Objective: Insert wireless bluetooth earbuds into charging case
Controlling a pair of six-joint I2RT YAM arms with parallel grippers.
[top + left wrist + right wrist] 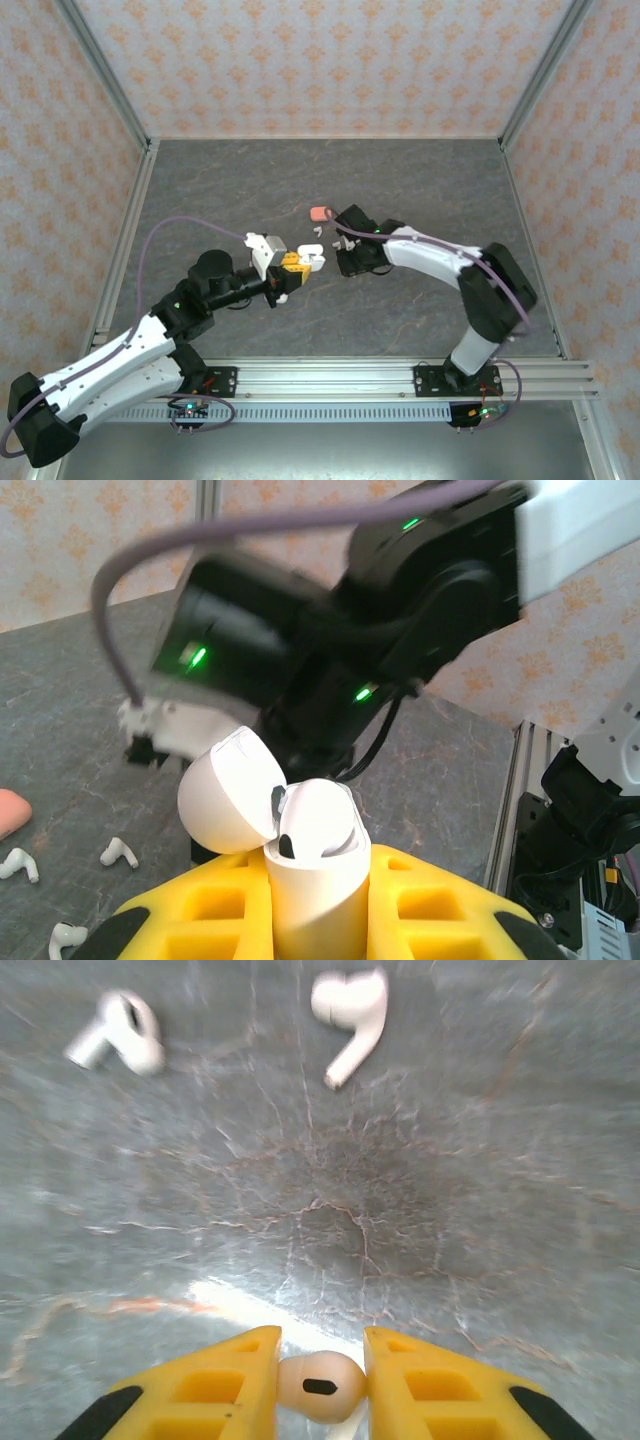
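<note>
Earbuds point(120, 853): three on table point(60, 730), one in right hand point(320, 1355).

Between fingers point(215, 1385) one earbud point(320, 1388), two earbuds point(350, 1015) beyond.

A grey, marble-veined table point(400, 190) lay boxed in by three walls point(320, 60) papered in pale peach with a repeating orange motif. Aluminium posts point(104, 70) ran up the back corners, and a slotted metal rail point(330, 378) crossed the near edge. The light was even, save one bright glare point(240, 1305) on the stone-patterned surface.
</note>
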